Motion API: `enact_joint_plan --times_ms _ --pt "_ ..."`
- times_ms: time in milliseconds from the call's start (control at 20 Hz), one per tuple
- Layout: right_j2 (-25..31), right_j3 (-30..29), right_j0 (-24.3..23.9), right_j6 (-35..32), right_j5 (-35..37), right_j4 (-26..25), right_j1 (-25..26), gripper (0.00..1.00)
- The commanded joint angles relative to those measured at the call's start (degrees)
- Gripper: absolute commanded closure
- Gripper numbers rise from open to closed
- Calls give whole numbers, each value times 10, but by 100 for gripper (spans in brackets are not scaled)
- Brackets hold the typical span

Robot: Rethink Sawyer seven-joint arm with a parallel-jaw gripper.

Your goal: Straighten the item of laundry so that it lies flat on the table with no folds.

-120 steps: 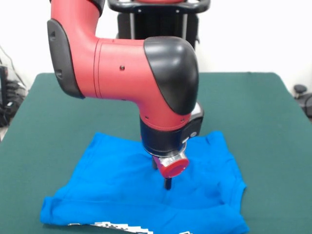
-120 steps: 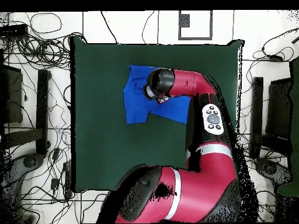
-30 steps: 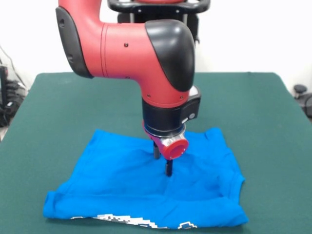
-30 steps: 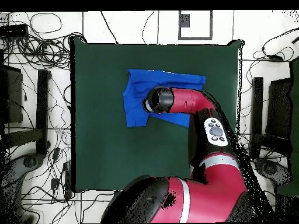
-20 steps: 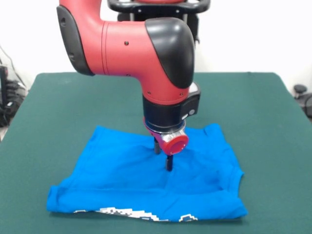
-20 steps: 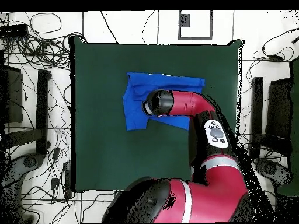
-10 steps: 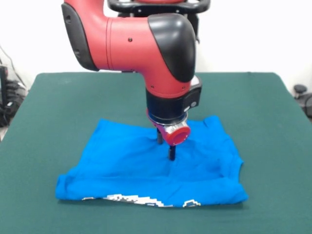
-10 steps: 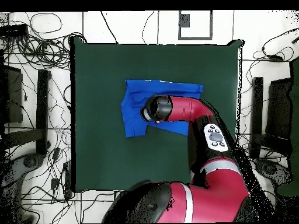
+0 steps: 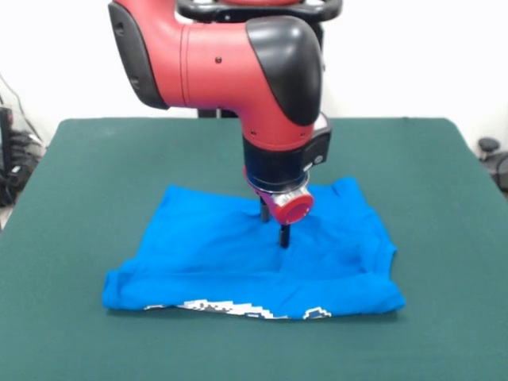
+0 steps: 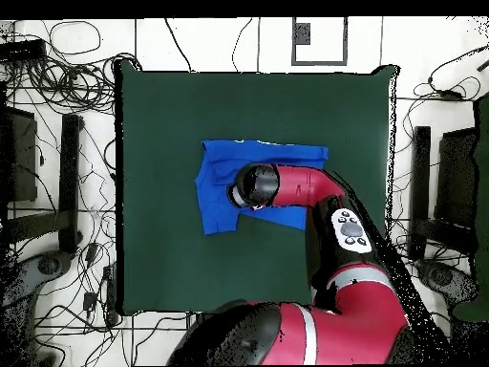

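Two cameras, one scene.
The front view looks low and close across the dark green felt table [image 9: 95, 159]; the overhead view looks straight down from high, showing the same table [image 10: 162, 258] whole.

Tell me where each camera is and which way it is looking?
Front view: sits across the table, facing the robot; shows the shirt with the arm coming down from above, its end effector on the cloth.
Overhead view: sits above, looking straight down; shows the whole table, the shirt and the arm reaching up from the picture's bottom.
Shared: both show the blue shirt, the green table and the red arm, turned half round between them.
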State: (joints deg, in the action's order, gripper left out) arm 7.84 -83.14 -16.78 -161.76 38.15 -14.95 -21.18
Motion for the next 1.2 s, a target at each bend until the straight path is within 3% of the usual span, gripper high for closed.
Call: enact_joint_plan --times_ms 50,1200 --pt "25 -113 6 63 8 -30 46 0" --pt "12 -163 2 59 -2 -39 17 0"
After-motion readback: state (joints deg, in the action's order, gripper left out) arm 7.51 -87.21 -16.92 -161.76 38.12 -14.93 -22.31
